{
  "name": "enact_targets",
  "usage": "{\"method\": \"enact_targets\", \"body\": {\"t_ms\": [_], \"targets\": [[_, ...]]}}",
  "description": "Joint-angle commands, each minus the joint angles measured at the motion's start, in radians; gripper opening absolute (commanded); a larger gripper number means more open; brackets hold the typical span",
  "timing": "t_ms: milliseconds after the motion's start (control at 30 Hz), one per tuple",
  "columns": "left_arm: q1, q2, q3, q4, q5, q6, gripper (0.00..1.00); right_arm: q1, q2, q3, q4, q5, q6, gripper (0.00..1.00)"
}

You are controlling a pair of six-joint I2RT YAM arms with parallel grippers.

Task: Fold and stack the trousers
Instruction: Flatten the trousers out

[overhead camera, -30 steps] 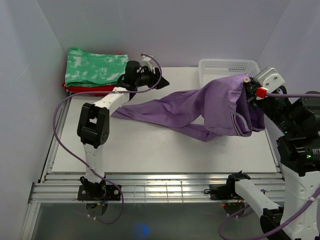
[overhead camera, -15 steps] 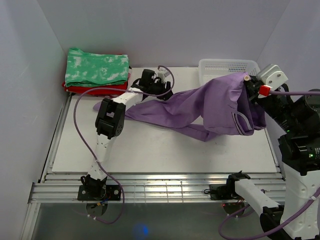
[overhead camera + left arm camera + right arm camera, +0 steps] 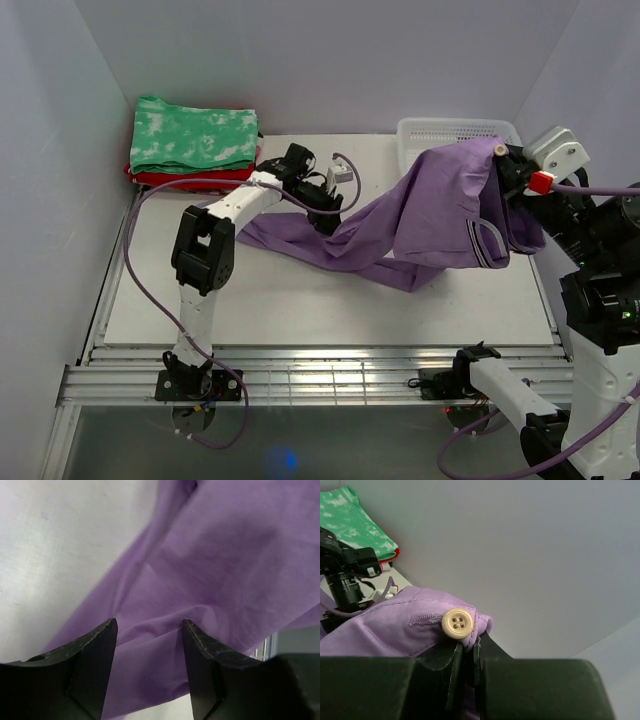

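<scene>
Two arms share one garment. The right gripper (image 3: pixel 497 160), raised at about 2 o'clock over the table (image 3: pixel 300 300), is clamped on the waistband of the trousers (image 3: pixel 420 215) just beside a pale button (image 3: pixel 457 623). This high hold lets the seat hang free while the legs drape down toward 9 o'clock, where the fabric rests on the tabletop. The left gripper (image 3: pixel 325 212), a little toward 11 o'clock from the table's centre, sits over the leg fabric with its jaws parted, not closed on the cloth. Its pose suggests it is placed to take a second hold lower on a leg, so the garment can be stretched flat. No fold is visible yet. A green-and-white folded garment (image 3: pixel 190 135) lies on a red folded garment (image 3: pixel 190 178) at 10 o'clock — probably the stack the trousers will join. A white basket (image 3: pixel 455 130) stands at 1 o'clock, behind the lifted waist.
</scene>
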Motion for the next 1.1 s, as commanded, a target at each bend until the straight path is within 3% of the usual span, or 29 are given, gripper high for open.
{"method": "enact_targets", "body": {"t_ms": [0, 167, 400, 467, 500, 567, 600, 733, 933, 1067], "targets": [[-0.091, -0.117, -0.135, -0.155, -0.064, 0.236, 0.65, -0.001, -0.009, 0.004, 0.136, 0.001, 0.020, 0.08], [-0.157, -0.146, -0.292, 0.050, -0.302, 0.192, 0.68, -0.001, -0.015, -0.007, 0.137, 0.000, 0.025, 0.08], [-0.175, -0.128, -0.439, 0.199, -0.550, 0.183, 0.67, -0.001, -0.035, -0.037, 0.120, 0.014, 0.016, 0.08], [-0.172, -0.142, -0.479, 0.213, -0.585, 0.196, 0.55, -0.001, -0.052, -0.075, 0.118, 0.018, 0.002, 0.08], [-0.168, -0.163, -0.497, 0.215, -0.618, 0.210, 0.36, -0.001, -0.061, -0.092, 0.118, 0.018, -0.006, 0.08], [-0.155, -0.191, -0.545, 0.194, -0.634, 0.213, 0.21, -0.001, -0.087, -0.149, 0.120, 0.021, -0.021, 0.08], [-0.123, -0.207, -0.557, 0.184, -0.640, 0.198, 0.00, -0.001, -0.097, -0.164, 0.121, 0.018, -0.033, 0.08], [0.019, -0.333, -0.608, 0.108, -0.652, 0.190, 0.00, -0.001, -0.126, -0.241, 0.118, 0.024, -0.074, 0.08], [0.260, -0.626, -0.714, -0.007, -0.766, 0.308, 0.00, -0.001, -0.198, -0.463, 0.112, -0.025, -0.225, 0.08], [0.433, -0.714, -0.772, 0.006, -0.878, 0.354, 0.00, -0.003, -0.218, -0.621, 0.025, -0.112, -0.482, 0.08]]}}
